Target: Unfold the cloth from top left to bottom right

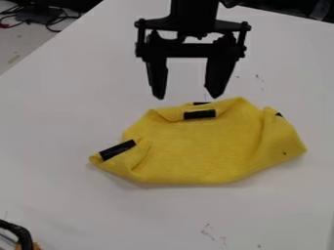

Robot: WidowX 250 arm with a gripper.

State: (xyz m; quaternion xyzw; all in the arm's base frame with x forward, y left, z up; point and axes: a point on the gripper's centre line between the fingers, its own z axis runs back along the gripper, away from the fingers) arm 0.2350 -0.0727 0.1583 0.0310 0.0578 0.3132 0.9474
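Observation:
The black gripper [187,95] hangs at the top centre with its two fingers spread apart and nothing between them. Just below its fingertips lies the yellow cloth [196,151], crumpled and partly folded on the white table. Strips of black tape mark it: one on the folded flap at its upper edge, one at the left corner, and small dark bits at the top edge and upper right. Its left corner and right side are folded over. How far the fingertips are above the table, I cannot tell.
The white table [72,210] runs beneath everything, its left edge slanting across the upper left. Dark cables [49,19] lie beyond that edge. A black curved cable or tube [23,234] with an orange part stands at the lower left corner.

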